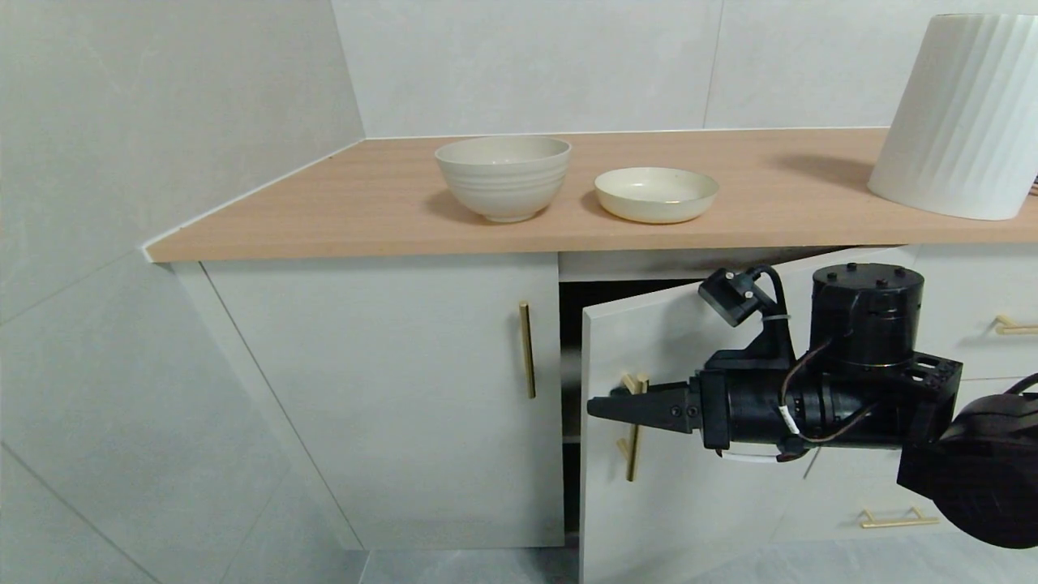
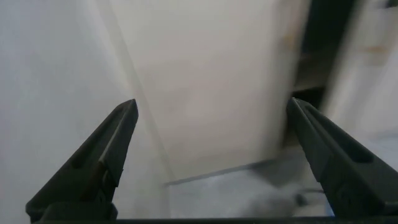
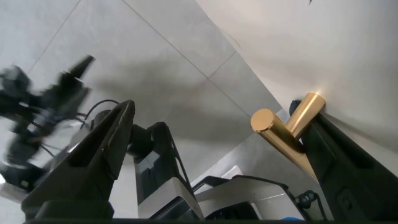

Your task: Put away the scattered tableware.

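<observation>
Ribbed round bowl [image 1: 503,178], shallow cream dish [image 1: 656,193] on wood surface [image 1: 324,212], above right gripper [image 1: 606,406]. Right gripper spread around brass handle [image 1: 632,458]; left gripper [image 2: 211,121] spread.

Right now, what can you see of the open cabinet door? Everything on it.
The open cabinet door is a flat, pale grey panel, matt as it looks, under the wooden countertop, with its hinge side toward the robot's right. It stands swung partly out, with a dark gap between it and the closed door beside it. A vertical brass bar handle on two posts sits near its free edge. The right gripper is open, with the handle between its fingers, close against one.
</observation>
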Motion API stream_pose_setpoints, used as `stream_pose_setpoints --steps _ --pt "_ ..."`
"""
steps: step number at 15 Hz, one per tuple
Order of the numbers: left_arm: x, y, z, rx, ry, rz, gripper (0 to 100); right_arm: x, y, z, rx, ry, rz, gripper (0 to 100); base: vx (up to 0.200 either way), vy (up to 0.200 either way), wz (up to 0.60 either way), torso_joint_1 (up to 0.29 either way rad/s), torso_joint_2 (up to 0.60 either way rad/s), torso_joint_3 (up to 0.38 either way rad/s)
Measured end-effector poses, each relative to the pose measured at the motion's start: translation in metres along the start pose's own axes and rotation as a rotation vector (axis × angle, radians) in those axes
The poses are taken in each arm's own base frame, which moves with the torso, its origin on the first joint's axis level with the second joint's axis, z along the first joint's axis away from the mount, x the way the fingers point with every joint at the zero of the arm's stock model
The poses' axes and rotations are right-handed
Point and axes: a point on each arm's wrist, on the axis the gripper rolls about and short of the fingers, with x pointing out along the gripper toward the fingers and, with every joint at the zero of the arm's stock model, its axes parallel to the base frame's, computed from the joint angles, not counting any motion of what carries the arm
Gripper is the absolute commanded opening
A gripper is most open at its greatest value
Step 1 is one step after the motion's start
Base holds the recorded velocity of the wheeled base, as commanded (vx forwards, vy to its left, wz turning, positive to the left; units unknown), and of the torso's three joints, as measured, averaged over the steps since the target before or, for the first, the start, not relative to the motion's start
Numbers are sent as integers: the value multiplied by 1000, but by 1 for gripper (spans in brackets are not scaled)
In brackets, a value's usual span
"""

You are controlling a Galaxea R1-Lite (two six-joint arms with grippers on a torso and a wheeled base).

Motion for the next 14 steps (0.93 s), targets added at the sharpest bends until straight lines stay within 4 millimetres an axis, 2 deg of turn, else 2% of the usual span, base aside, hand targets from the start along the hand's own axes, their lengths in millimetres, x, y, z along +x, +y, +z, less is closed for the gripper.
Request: stream_pose_setpoints --steps 3,6,8,10,12,14 --pt "26 5 38 -32 87 -207 100 -1 1 0 0 0 0 100 0 0 0 0 0 0" --pt "73 13 64 -117 228 -383 100 -2 1 -1 -1 0 -2 100 0 0 0 0 0 0" --pt "108 13 73 -234 313 -476 100 -2 1 -2 -1 0 -3 100 0 0 0 0 0 0" --pt "139 5 78 -415 379 -554 100 -2 1 -2 -2 0 -5 100 0 0 0 0 0 0" --pt "160 -6 81 -566 397 -606 100 -2 1 -2 -2 -1 -4 100 0 0 0 0 0 0" --pt "173 -17 82 -668 391 -664 100 -2 1 -2 -2 0 -5 100 0 0 0 0 0 0"
